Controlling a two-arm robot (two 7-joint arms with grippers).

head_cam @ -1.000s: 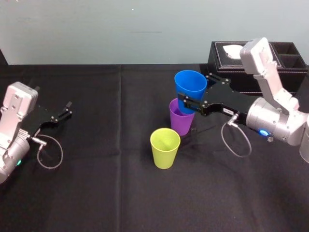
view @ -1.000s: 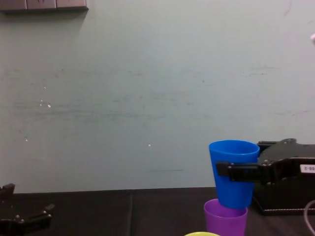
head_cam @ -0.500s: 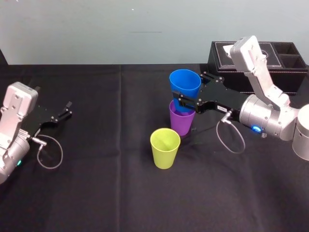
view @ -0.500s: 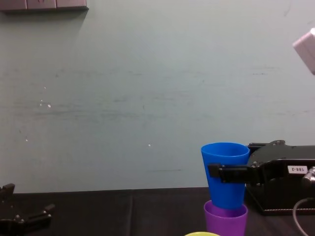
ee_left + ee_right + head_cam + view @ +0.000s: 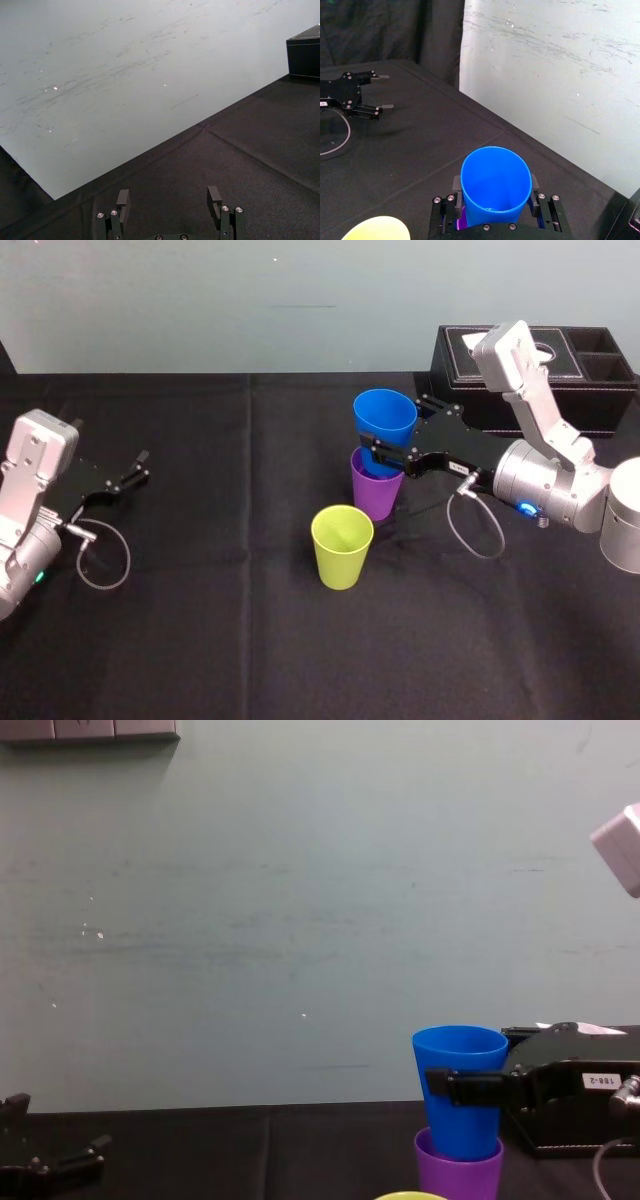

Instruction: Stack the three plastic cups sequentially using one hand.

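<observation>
My right gripper (image 5: 387, 437) is shut on the blue cup (image 5: 385, 418), one finger on each side of it. The blue cup stands upright with its base sunk into the mouth of the purple cup (image 5: 375, 497), which stands on the black table. In the chest view the blue cup (image 5: 460, 1065) rises well above the purple cup's (image 5: 458, 1175) rim. The right wrist view looks down into the blue cup (image 5: 495, 185) between the gripper's fingers. The yellow-green cup (image 5: 341, 545) stands alone, just in front and to the left of the pair. My left gripper (image 5: 140, 468) rests open at the far left.
A black tissue box (image 5: 540, 380) sits at the back right, behind my right arm. Black cloth (image 5: 230, 640) covers the table, and a pale wall stands behind it. A cable loop (image 5: 475, 530) hangs under the right wrist.
My right gripper has moved a little left and down with the blue cup. The cup's base has gone from above the purple cup into its mouth. The left arm has not moved.
</observation>
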